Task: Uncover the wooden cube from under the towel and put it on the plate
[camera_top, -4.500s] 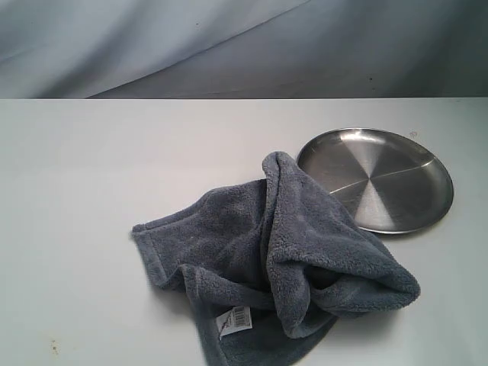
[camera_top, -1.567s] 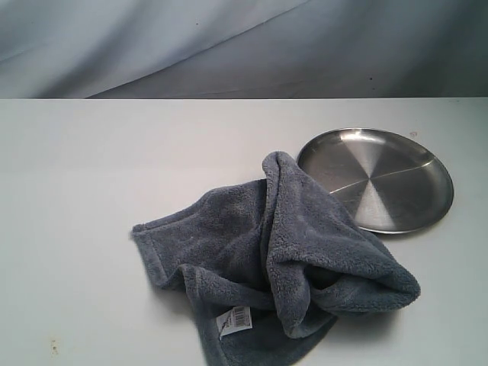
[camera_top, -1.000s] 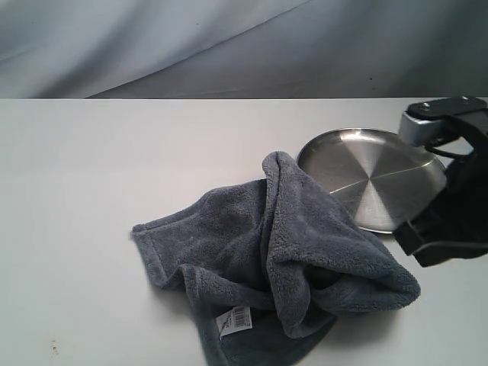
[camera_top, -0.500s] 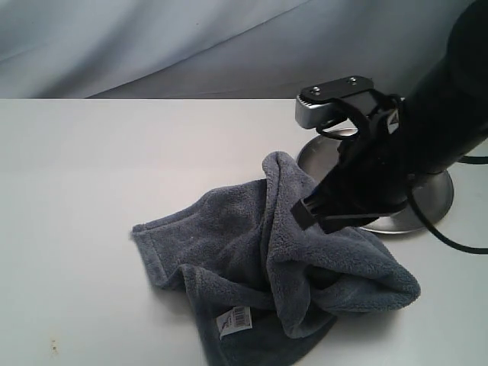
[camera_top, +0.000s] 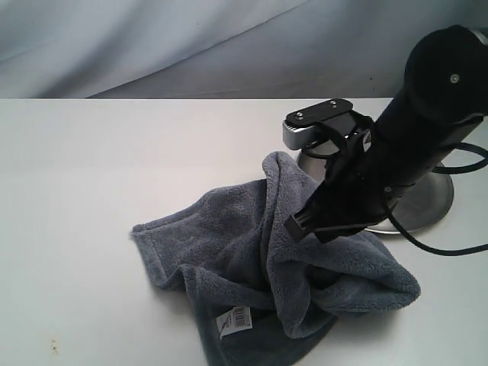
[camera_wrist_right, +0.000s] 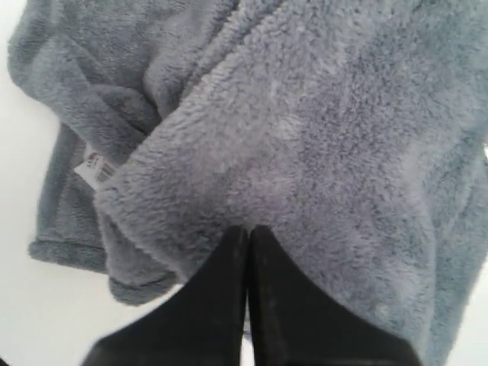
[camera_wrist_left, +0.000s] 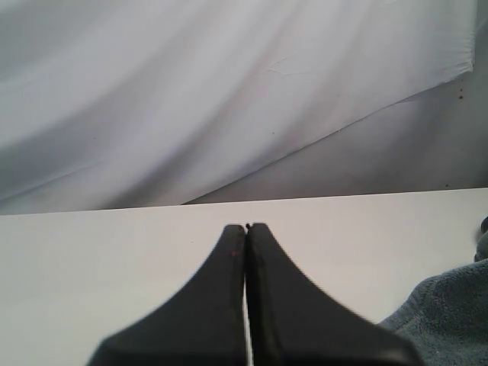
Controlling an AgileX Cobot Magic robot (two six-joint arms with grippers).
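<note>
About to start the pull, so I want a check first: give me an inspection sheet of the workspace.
Surface: white table, a few small specks near the front corner.
Job's things: towel crumpled in a heap, label at its near edge; cube not visible; plate mostly hidden behind the right arm, its visible part empty.
Clutter: nothing seen.
Grippers: right gripper shut, tips at the towel's top fold, contact unclear; left gripper shut, over bare table beside the towel.
Cables: black cable loops off the right arm by the plate.
Surroundings: pale cloth backdrop.
</note>
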